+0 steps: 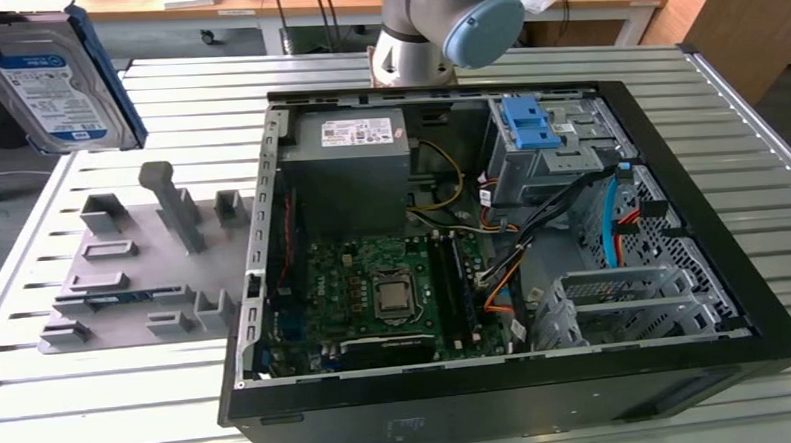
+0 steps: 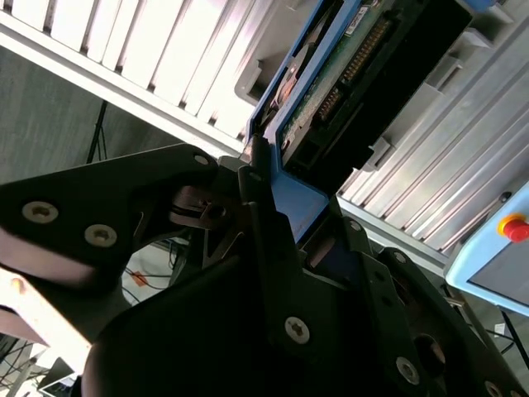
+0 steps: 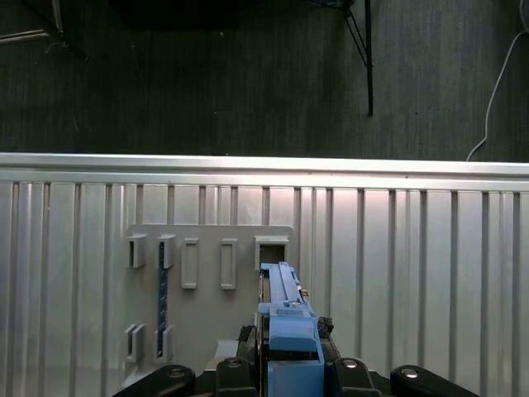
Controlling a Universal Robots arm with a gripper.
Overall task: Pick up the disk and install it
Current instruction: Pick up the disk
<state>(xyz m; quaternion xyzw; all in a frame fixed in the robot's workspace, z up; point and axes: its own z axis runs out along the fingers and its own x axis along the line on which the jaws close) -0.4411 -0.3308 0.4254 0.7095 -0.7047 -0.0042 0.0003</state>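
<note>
A slatted aluminium table carries the scene, its ribs running from the exterior view's left to its right. An open black computer case lies on its side on the slats, interior facing up. Just beside the case, toward the exterior view's left, a flat grey fixture plate rests on the table, with upright holders and slotted blocks rising from its top. In the first wrist view the plate lies flat across the ribs, near the table's edge.

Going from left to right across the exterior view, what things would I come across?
Disk, standing upright → grey slotted rack → grey power supply box inside the open computer → blue latch
</note>
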